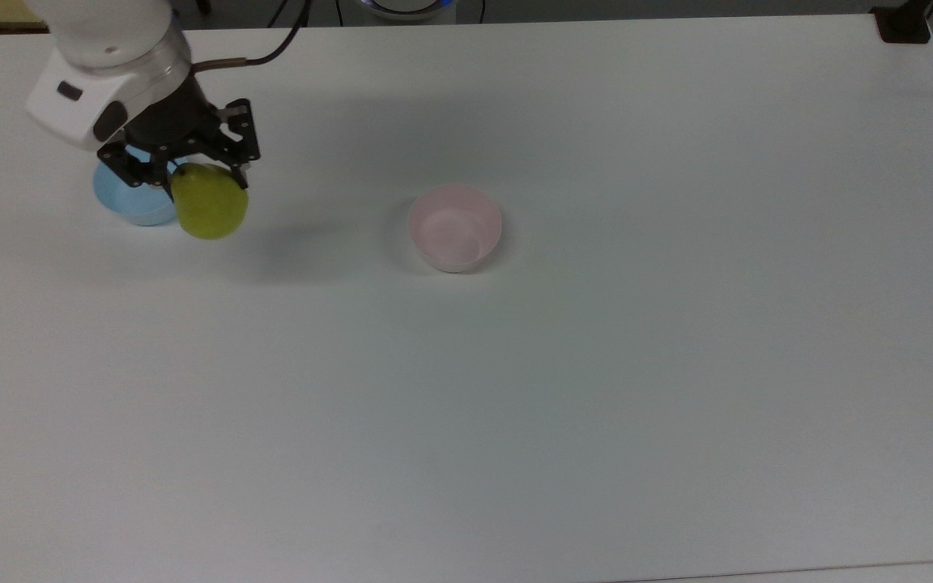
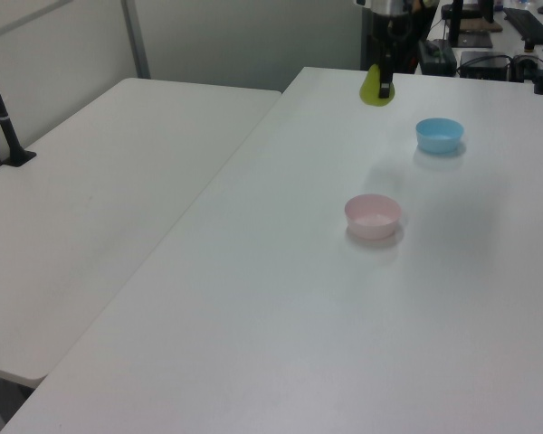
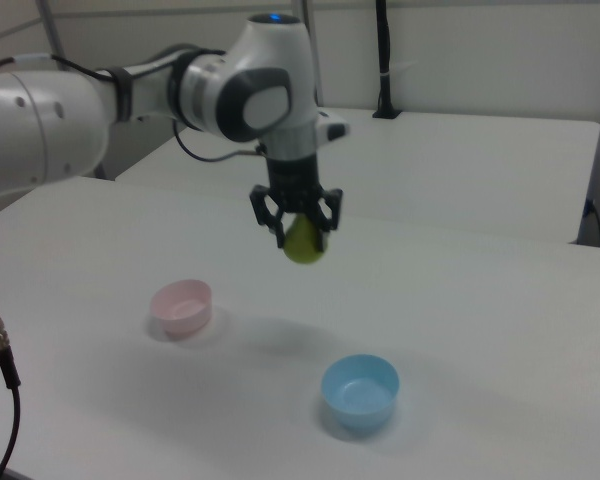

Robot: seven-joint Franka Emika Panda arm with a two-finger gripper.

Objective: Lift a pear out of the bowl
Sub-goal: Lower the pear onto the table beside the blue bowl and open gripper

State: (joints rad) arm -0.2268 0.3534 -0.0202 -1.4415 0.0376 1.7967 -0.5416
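Note:
The yellow-green pear [image 1: 209,212] hangs in the air, and my gripper [image 1: 206,182] is shut on its upper part. In the top view it covers the right rim of the light blue bowl [image 1: 128,206]. The right view has the pear [image 3: 302,242] and gripper [image 3: 300,226] well above the table, higher than both bowls. The pale pink bowl [image 1: 455,231] stands empty near the table's middle, far to the top view's right of the gripper. In the left view the pear [image 2: 376,86] hangs beyond the pink bowl [image 2: 373,215].
The light blue bowl [image 3: 360,392] is empty and sits on the white table [image 1: 596,364]. A second white table [image 2: 90,208] adjoins on the left view's left, with a black clamped post [image 2: 4,127]. A black object [image 1: 904,24] sits at the top view's far right corner.

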